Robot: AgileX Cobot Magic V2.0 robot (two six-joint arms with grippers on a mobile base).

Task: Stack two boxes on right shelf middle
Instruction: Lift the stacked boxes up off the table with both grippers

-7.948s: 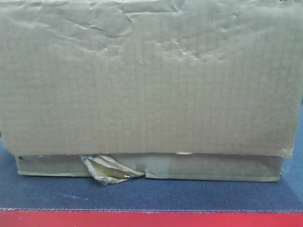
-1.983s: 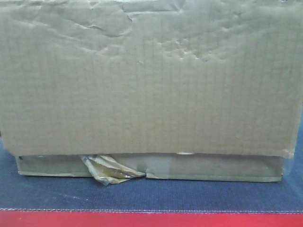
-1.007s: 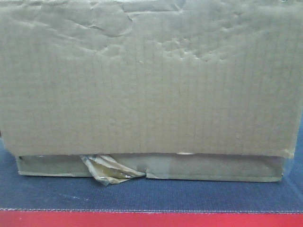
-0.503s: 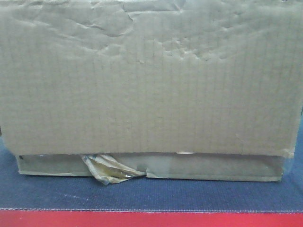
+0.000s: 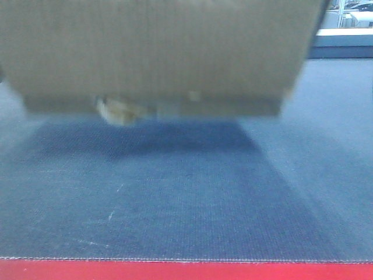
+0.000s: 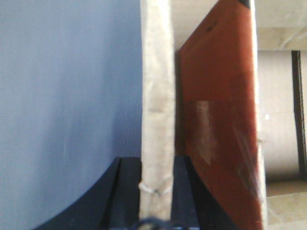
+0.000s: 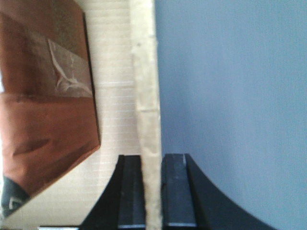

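Note:
One plain brown cardboard box (image 5: 157, 52) hangs above the dark mat (image 5: 175, 198), casting a shadow on it. A crumpled tape scrap (image 5: 116, 111) dangles from its lower edge. In the left wrist view my left gripper (image 6: 156, 165) is shut on the box's thin upright wall (image 6: 156, 86), one black finger on each side. My right gripper (image 7: 152, 163) is shut the same way on the opposite wall (image 7: 146, 86). A red-brown inner face (image 6: 220, 120) shows inside the box. The shelf is out of view.
The mat ends in a red front edge (image 5: 186, 270). Beyond the box at the far right lie a blue band and pale shapes (image 5: 344, 38). Grey-blue mat (image 7: 230, 96) fills the outer side of both wrist views.
The box was resting on the mat and filling the front view. It now hangs off the mat, higher in frame and blurred, with bare mat and its shadow showing beneath.

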